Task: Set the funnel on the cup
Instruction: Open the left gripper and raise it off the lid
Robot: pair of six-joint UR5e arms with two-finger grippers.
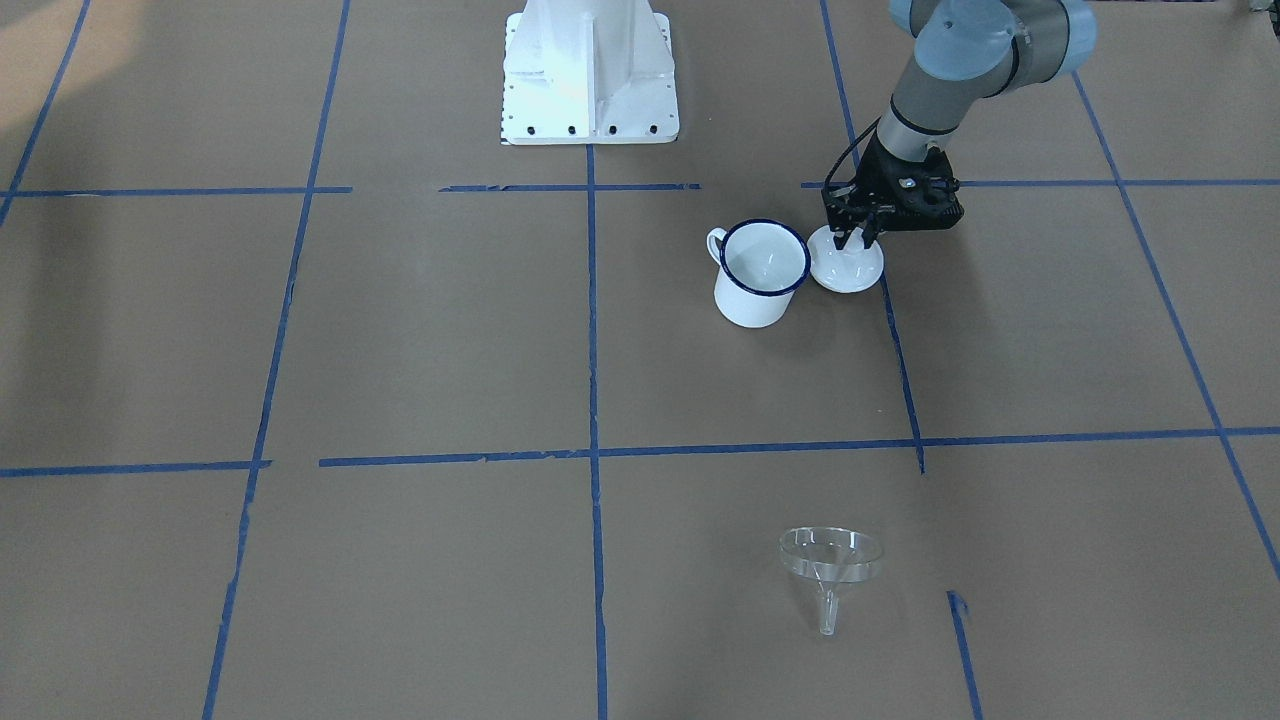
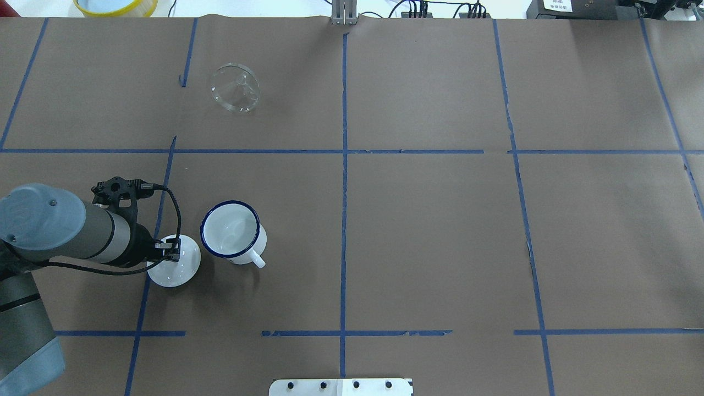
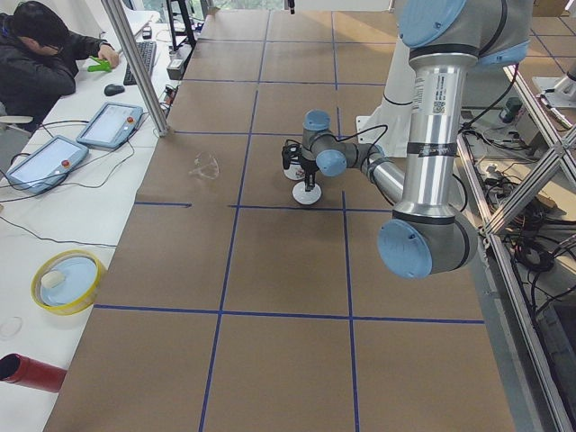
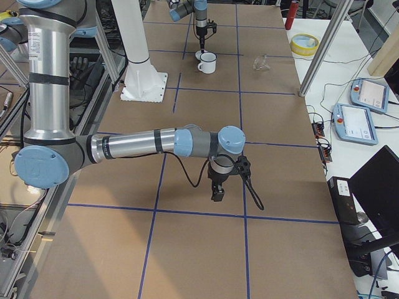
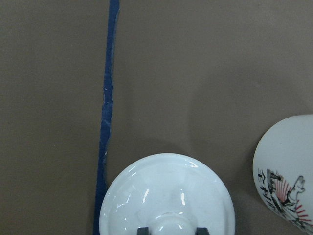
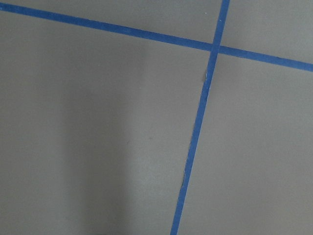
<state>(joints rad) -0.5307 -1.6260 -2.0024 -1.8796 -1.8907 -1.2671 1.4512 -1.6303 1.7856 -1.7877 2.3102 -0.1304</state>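
Observation:
The clear funnel (image 1: 830, 560) lies on its side on the brown table, far from the robot, also in the overhead view (image 2: 235, 88). The white mug with a dark blue rim (image 1: 762, 272) stands upright and open in front of the left arm (image 2: 231, 230). A white domed lid (image 1: 848, 268) rests on the table right beside the mug. My left gripper (image 1: 855, 238) stands over the lid; in the left wrist view its fingertips (image 5: 143, 230) sit tight on both sides of the lid's knob. My right gripper (image 4: 217, 192) hangs low over bare table far from these things; I cannot tell whether it is open.
The robot's white base (image 1: 590, 75) stands at the table's near edge. A yellow-rimmed bowl (image 3: 67, 281) and a red can (image 3: 31, 373) sit on the side bench beyond the table. Blue tape lines cross the brown table.

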